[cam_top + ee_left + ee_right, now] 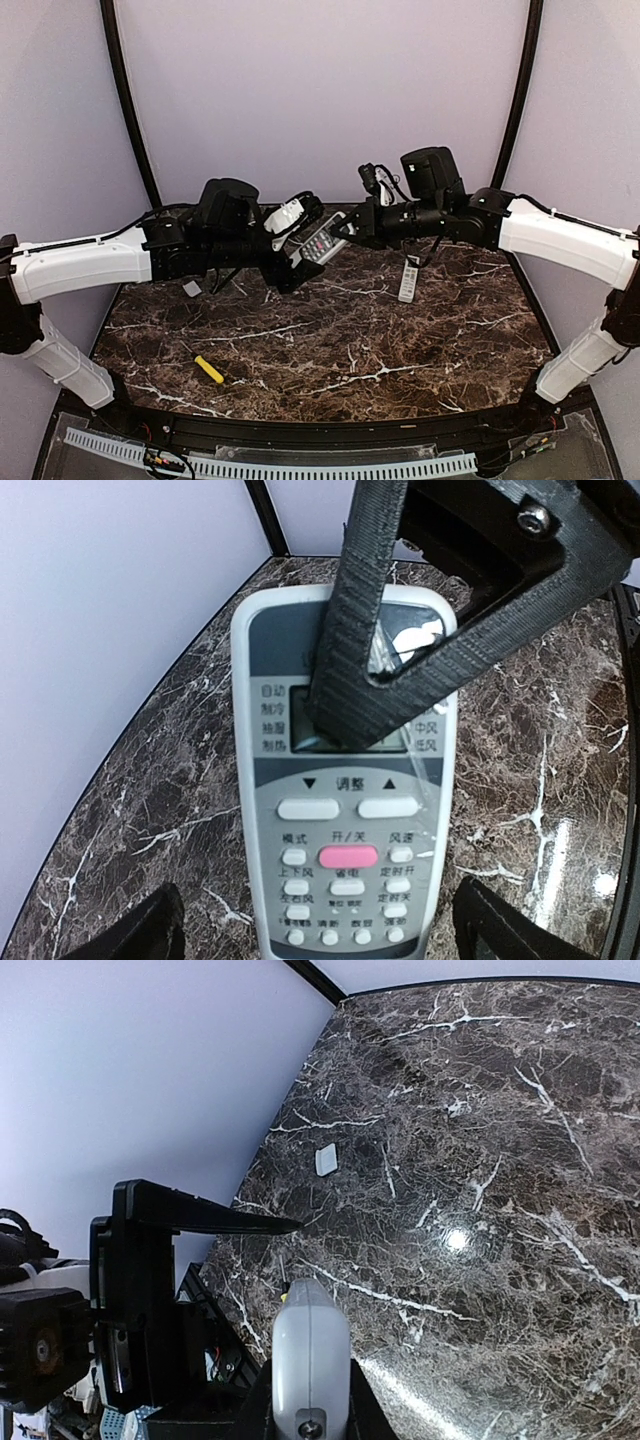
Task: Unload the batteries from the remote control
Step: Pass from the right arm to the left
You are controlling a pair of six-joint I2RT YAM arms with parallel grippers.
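A grey-white remote control [345, 810] hangs in the air above the marble, its button face towards the left wrist camera. My right gripper [311, 1400] is shut on it, with black fingers [350, 630] crossing its display end. In the right wrist view the remote [311, 1350] shows edge-on. My left gripper [322, 935] is open, one finger on each side of the remote's lower end and not touching it. From above, both grippers meet at the remote [320, 241] at the back centre. The batteries are hidden.
A second remote [409, 279] lies on the marble table [350, 340] at the back right. A small flat white cover [191, 288] lies at the back left, also in the right wrist view [326, 1159]. A yellow-handled screwdriver [208, 369] lies front left.
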